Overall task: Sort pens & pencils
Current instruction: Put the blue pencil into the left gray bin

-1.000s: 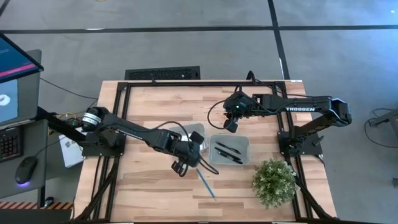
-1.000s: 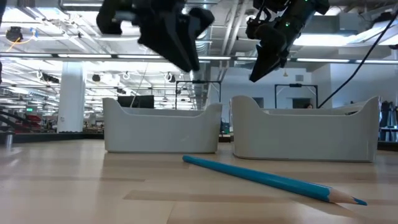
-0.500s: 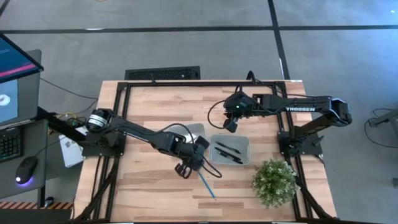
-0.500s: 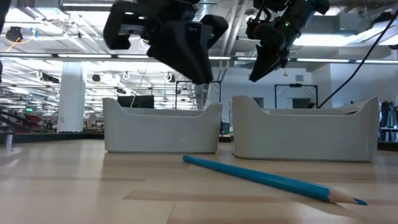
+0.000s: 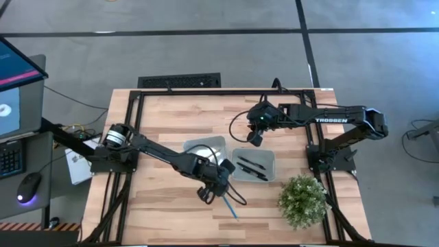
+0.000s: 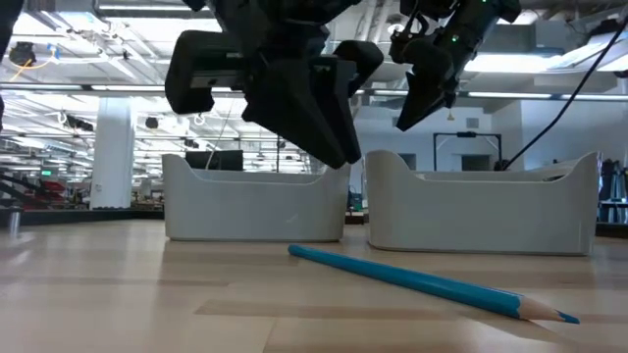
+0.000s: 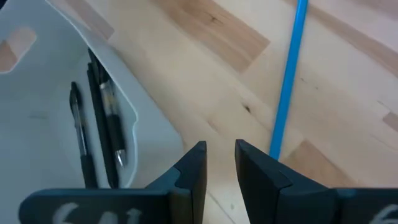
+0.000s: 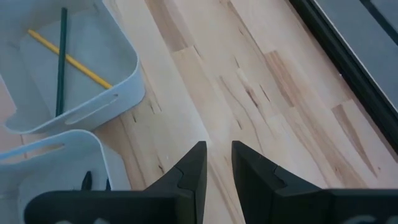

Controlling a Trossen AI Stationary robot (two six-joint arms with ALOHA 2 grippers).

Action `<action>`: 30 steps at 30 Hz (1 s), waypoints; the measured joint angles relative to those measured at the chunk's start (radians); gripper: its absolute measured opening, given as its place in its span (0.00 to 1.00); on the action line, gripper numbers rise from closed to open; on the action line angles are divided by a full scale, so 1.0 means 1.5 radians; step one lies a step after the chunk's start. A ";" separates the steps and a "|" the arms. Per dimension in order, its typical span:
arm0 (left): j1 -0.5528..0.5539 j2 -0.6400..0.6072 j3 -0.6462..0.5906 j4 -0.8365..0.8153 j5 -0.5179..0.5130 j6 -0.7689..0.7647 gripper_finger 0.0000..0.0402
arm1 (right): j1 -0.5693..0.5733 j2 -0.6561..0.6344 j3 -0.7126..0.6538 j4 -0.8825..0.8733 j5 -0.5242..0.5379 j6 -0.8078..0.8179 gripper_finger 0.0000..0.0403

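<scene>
A blue pencil (image 5: 228,202) (image 6: 422,282) (image 7: 287,81) lies flat on the wood, its point toward the near edge. My left gripper (image 5: 207,194) (image 7: 221,155) hangs above the table just left of it, open by a narrow gap and holding nothing. Black pens (image 7: 99,118) (image 5: 250,168) lie in the right-hand white bin (image 6: 481,211). A yellow pencil (image 8: 71,59) and a dark green pencil (image 8: 61,62) lie in the left-hand white bin (image 6: 255,201). My right gripper (image 5: 255,139) (image 8: 217,152) waits in the air beyond the bins, narrowly open.
The two white bins stand side by side at mid-table, just beyond the blue pencil. A potted plant (image 5: 302,199) sits near the table's near right corner. Bare wood stretches to the left and toward the near edge.
My left gripper has moved from over the left bin toward the near edge and a little to the right, coming down toward the blue pencil. The pencil has not moved.
</scene>
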 joint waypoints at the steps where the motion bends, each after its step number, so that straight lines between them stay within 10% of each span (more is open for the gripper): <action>1: -0.002 0.000 0.000 0.001 0.000 -0.005 0.19 | 0.000 0.000 0.000 0.001 0.000 0.000 0.24; 16: -0.017 0.000 0.000 0.019 0.005 -0.073 0.19 | 0.000 0.000 0.000 -0.001 0.000 0.001 0.24; 23: -0.010 0.000 0.000 0.008 0.124 -0.060 0.25 | 0.000 0.000 0.000 -0.001 0.000 0.001 0.24; 30: -0.013 0.004 0.000 0.000 0.015 -0.035 0.31 | 0.000 0.000 0.000 0.000 0.000 0.000 0.24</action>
